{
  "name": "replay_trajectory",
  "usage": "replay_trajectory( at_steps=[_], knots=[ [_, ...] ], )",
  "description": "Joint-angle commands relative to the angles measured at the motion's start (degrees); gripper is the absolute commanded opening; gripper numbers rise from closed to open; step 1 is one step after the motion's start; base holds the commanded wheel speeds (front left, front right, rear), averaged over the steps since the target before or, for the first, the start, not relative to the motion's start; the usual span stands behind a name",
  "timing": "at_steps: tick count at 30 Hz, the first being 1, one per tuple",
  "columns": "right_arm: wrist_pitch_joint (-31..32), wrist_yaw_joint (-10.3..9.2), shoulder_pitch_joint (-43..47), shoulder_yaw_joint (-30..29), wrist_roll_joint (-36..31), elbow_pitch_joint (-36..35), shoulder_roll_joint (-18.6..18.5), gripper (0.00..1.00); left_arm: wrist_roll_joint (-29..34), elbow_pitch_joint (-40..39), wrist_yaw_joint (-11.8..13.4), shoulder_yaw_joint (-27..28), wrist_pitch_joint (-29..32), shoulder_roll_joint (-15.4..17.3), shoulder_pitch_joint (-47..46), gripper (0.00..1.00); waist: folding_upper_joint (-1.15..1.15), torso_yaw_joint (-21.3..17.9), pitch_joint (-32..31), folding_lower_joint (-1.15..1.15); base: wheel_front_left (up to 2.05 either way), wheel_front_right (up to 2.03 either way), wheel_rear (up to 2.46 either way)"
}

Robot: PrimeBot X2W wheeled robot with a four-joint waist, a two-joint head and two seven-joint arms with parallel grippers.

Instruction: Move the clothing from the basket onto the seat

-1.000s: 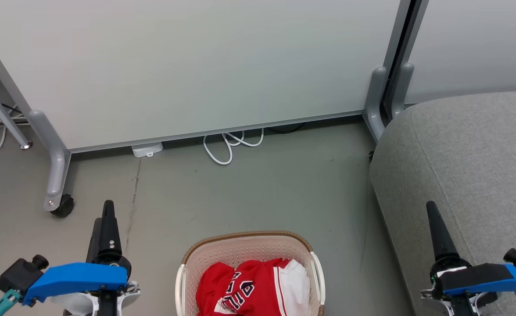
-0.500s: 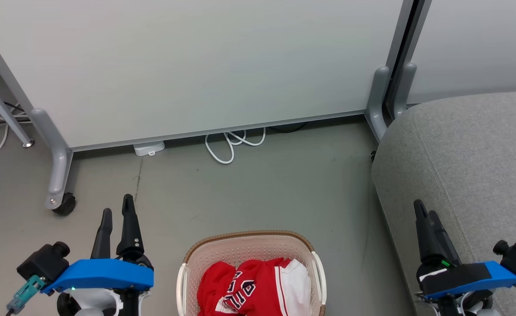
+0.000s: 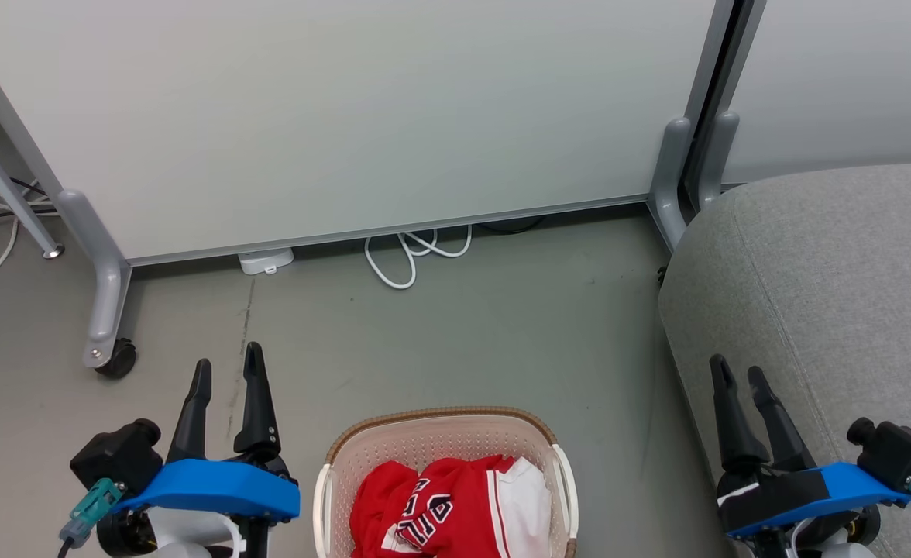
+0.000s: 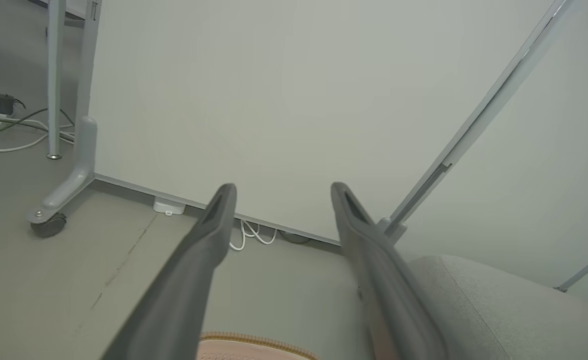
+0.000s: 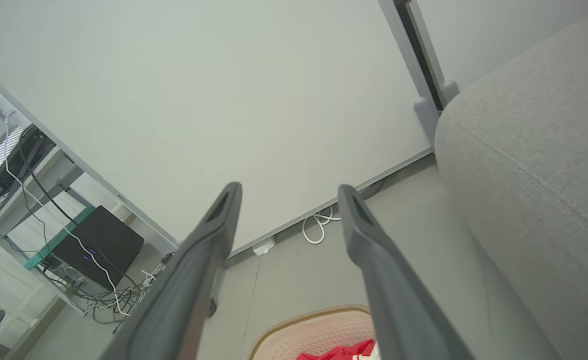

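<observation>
Clothing (image 3: pixel 455 508), red with white panels and block lettering, lies bunched in the basket (image 3: pixel 440 416) on the floor (image 3: pixel 455 333), between the two tools. Just left of the basket, the left tool (image 3: pixel 228 356) hangs with fingers spread and empty. To the basket's right, the right tool (image 3: pixel 735 366), likewise spread and empty, hovers at the near edge of the seat (image 3: pixel 835 271).

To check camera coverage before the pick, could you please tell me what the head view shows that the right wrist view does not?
Head view adds the left gripper behind its open fingertips. Right wrist view adds a black box and tangled cables. Both share the basket, the red clothing in it, the grey seat, a white cable loop and the open right gripper.
</observation>
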Motion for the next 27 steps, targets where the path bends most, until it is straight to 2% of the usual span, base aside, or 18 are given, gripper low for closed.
replay_trajectory(
  at_steps=[1, 27],
  knots=[
    [-0.5, 0.10, -0.7, 0.2, -1.6, -0.5, -0.4, 1.00, 1.6, -0.4, 0.2, -0.4, -0.4, 0.4, -1.4, 1.00, 0.00, 0.0, 0.0, 0.00, 0.00, 0.00, 0.00],
    [-4.1, 0.13, -0.3, 2.2, -16.4, -0.4, -0.4, 1.00, 16.0, 1.6, -1.2, -4.2, -4.1, 1.0, -1.5, 1.00, 0.00, 0.7, 0.2, 0.00, 0.00, 0.00, 0.00]
  ],
)
